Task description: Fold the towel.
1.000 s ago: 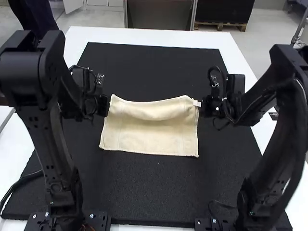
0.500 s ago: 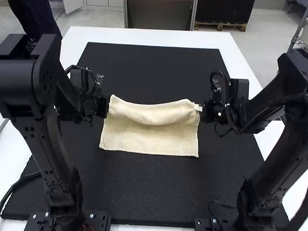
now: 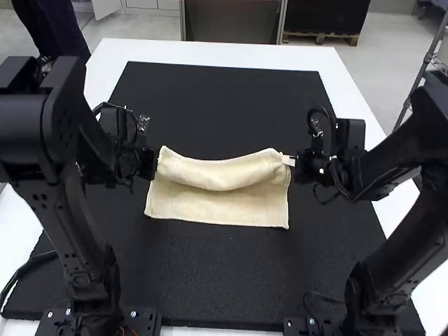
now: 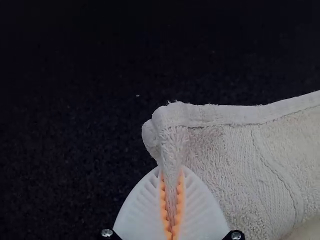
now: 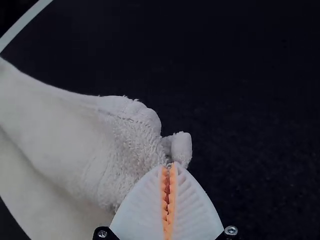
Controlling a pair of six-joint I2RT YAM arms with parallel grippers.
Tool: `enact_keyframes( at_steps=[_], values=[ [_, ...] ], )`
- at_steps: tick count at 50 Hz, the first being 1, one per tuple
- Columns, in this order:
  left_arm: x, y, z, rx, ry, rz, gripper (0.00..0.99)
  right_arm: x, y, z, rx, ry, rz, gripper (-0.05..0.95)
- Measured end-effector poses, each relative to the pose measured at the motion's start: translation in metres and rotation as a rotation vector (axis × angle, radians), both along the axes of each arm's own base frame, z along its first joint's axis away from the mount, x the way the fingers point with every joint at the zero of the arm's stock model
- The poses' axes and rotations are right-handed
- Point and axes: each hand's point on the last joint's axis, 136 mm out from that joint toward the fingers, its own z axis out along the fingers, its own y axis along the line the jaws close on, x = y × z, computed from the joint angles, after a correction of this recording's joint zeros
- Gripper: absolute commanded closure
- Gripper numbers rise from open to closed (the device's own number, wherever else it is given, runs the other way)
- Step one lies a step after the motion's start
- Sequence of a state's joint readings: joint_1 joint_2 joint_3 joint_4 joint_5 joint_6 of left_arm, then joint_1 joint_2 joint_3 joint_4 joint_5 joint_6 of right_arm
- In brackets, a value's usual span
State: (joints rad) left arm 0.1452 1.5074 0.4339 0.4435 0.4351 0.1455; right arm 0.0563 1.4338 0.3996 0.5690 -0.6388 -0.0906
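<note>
Towel (image 3: 213, 175) has its far edge shifted toward 6 o'clock, mid-mat (image 3: 210, 273). Left gripper (image 4: 172, 169) pinches its 10 o'clock end, right gripper (image 5: 169, 165) its 2 o'clock end, likely keeping the fold straight.

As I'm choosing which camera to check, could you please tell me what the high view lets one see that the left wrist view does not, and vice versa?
High view: the towel's near edge lying flat, its far part raised and sagging between the left gripper and right gripper, and the white table around the mat.
Left wrist view: the orange pads pinching a fold of towel, and the stitching.
Both: the towel's left far corner at the left gripper, above the dark mat.
</note>
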Motion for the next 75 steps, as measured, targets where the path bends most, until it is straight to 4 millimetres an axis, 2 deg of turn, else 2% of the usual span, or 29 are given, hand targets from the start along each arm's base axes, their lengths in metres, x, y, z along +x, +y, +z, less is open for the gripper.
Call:
enact_keyframes(
  at_steps=[13, 29, 53, 62, 75],
  values=[
    [-0.001, -0.001, 0.010, 0.002, -0.023, -0.002, 0.977, -0.013, 0.001, 0.010, 0.011, -0.002, 0.016, 0.92],
    [-0.012, 0.010, 0.002, -0.008, 0.004, 0.028, 0.977, -0.021, -0.010, 0.021, 0.029, -0.021, -0.003, 0.92],
    [-0.013, 0.008, 0.014, -0.011, -0.024, 0.019, 0.977, -0.025, -0.012, 0.020, 0.045, -0.014, 0.007, 0.92],
    [-0.016, 0.007, 0.010, -0.012, -0.011, 0.018, 0.977, -0.026, -0.012, 0.019, 0.045, -0.009, 0.008, 0.92],
    [-0.028, 0.005, -0.003, -0.005, 0.014, 0.011, 0.977, -0.036, -0.012, 0.006, 0.038, 0.027, 0.011, 0.92]
  ],
)
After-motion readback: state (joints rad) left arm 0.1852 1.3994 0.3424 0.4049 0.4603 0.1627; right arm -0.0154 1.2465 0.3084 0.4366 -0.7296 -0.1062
